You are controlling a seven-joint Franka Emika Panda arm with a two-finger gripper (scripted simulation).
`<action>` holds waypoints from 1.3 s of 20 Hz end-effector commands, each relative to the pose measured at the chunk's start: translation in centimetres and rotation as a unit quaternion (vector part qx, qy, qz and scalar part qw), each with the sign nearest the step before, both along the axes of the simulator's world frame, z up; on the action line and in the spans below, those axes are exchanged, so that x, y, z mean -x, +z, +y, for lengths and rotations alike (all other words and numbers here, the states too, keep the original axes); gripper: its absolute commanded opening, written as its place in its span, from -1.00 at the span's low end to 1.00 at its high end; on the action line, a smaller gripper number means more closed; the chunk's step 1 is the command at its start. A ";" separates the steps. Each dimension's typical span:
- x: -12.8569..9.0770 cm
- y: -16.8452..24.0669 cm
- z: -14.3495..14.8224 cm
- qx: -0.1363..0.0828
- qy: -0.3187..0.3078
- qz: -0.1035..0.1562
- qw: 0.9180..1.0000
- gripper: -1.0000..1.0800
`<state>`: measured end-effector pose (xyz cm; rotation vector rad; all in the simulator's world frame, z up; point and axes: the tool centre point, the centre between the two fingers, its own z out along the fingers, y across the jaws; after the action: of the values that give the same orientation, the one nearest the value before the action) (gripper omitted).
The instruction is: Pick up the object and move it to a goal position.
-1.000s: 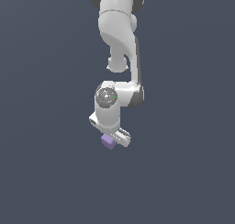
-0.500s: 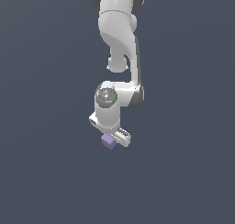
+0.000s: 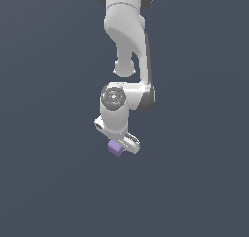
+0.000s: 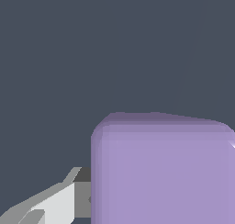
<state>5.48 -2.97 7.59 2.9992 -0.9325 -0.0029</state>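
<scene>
exterior view shows the claw [image 3: 118, 147] clamped on the lavender cube [image 3: 115, 148] against plain dark grey.

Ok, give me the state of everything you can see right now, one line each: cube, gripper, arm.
lavender cube: sits between the fingers, pressed against one finger in the wrist view; whether it rests on the floor cannot be told.
gripper: pointing down, shut on the cube.
arm: reaching down from the top of the exterior view, bent at the wrist.
</scene>
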 end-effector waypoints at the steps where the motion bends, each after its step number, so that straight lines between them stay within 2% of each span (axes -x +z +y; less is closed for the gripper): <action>1: -0.1 1.6 0.3 0.000 0.000 -0.001 1.000 -1.00; 7: -0.5 7.0 1.4 0.000 0.000 -0.001 1.000 -1.00; 21: -1.8 22.7 4.5 0.000 0.000 -0.001 1.000 -1.00; 26: -2.3 26.9 5.3 0.000 0.000 -0.001 1.000 -1.00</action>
<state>7.65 2.14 33.27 2.9995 -0.9328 0.0026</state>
